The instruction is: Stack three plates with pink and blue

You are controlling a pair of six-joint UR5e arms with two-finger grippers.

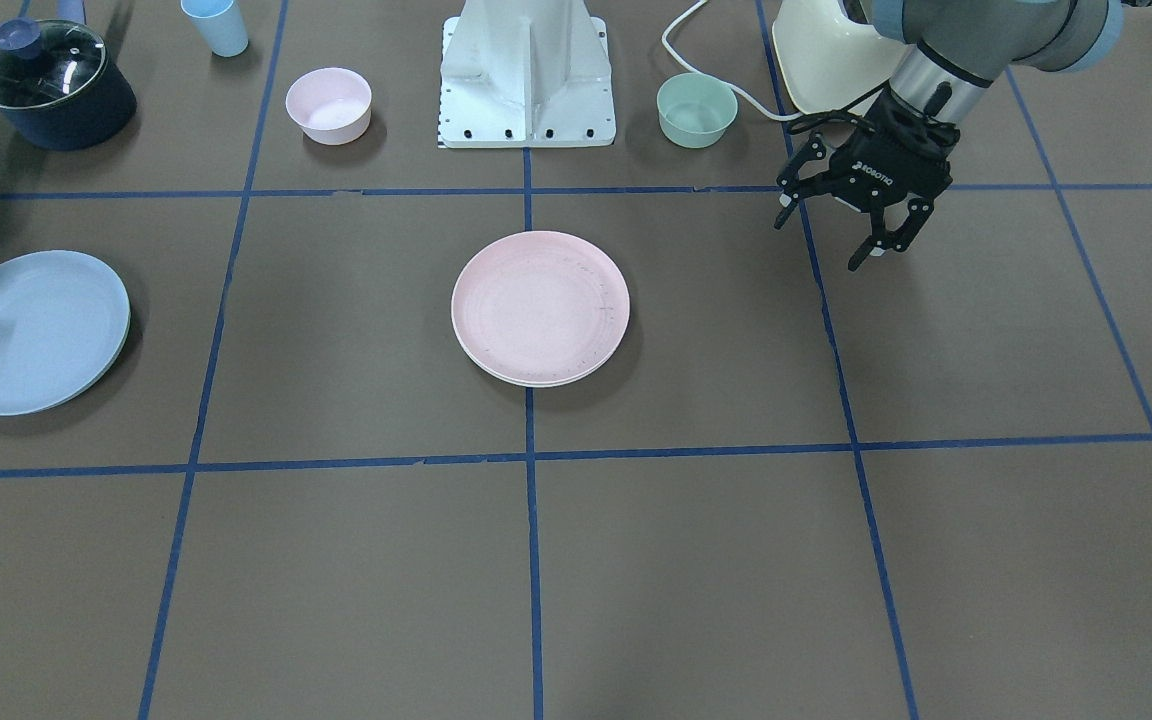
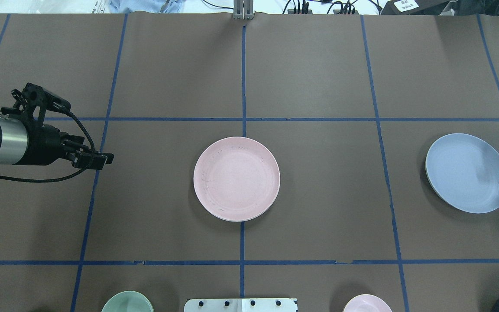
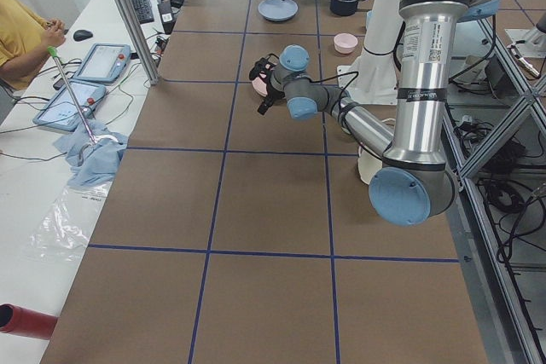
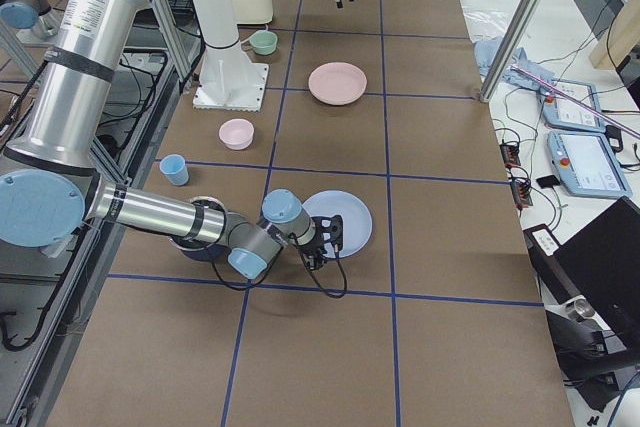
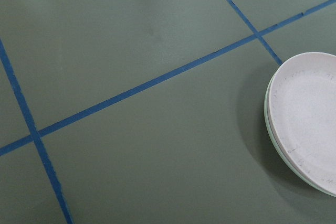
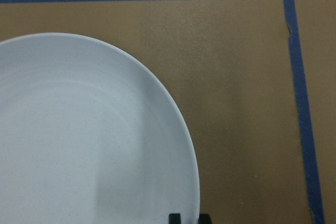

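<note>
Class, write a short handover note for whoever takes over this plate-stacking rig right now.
Grippers: the left pincer is open and empty, hovering well clear of the plates. The right pincer is at the rim of the blue plate; whether it grips cannot be told.
Done: the pink plate lies on the cream plate in the middle.
Left: put the blue plate on top of the pink plate.
</note>
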